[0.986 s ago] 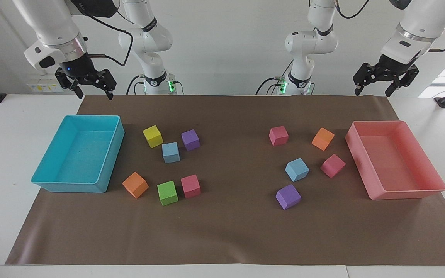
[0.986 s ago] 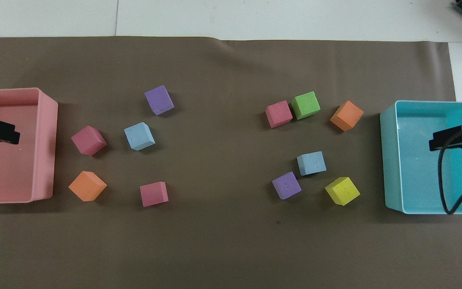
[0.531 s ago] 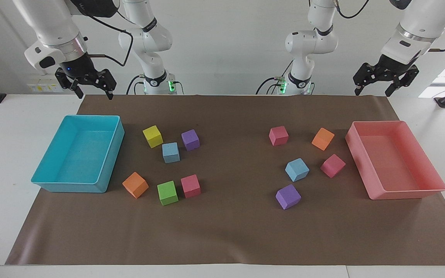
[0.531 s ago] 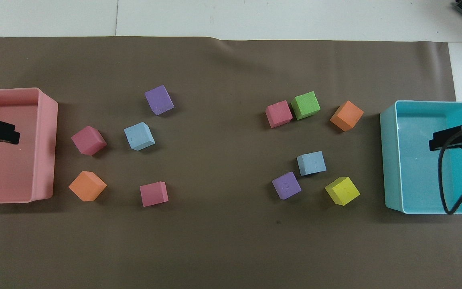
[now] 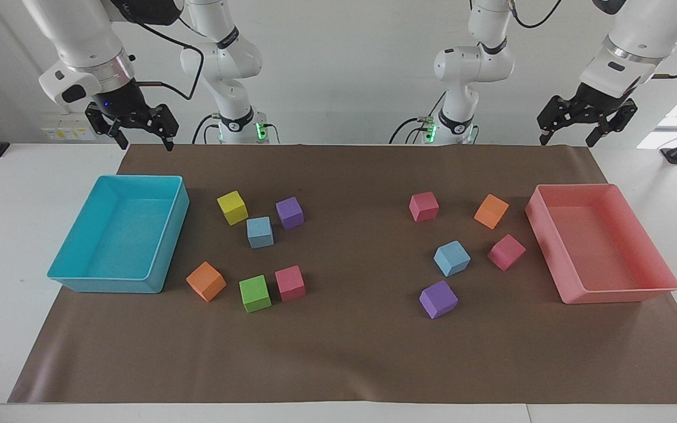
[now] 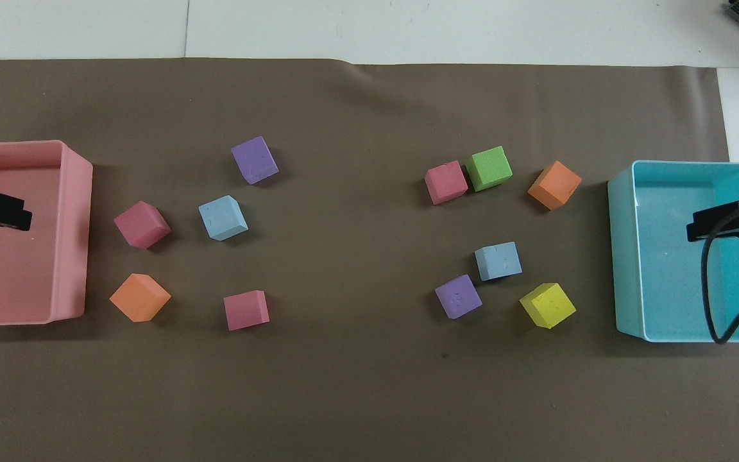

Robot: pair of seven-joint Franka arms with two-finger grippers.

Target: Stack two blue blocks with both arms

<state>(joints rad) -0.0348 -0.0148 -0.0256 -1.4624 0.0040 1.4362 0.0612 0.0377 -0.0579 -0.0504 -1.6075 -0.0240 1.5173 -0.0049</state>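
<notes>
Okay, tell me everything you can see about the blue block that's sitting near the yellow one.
The blue block is a small light sky-blue cube with a matte, foam-like surface that looks faintly dimpled on top. It sits flat on the brown mat, toward the right arm's end of the table. The yellow block and a purple block lie slightly nearer the robots, beside it. Nothing touches it.

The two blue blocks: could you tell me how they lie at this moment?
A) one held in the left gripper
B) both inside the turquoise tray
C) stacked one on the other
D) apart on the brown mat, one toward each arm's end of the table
D: one blue block sits beside the yellow and purple cubes, the other blue block beside a pink cube, neither stacked nor held.
</notes>
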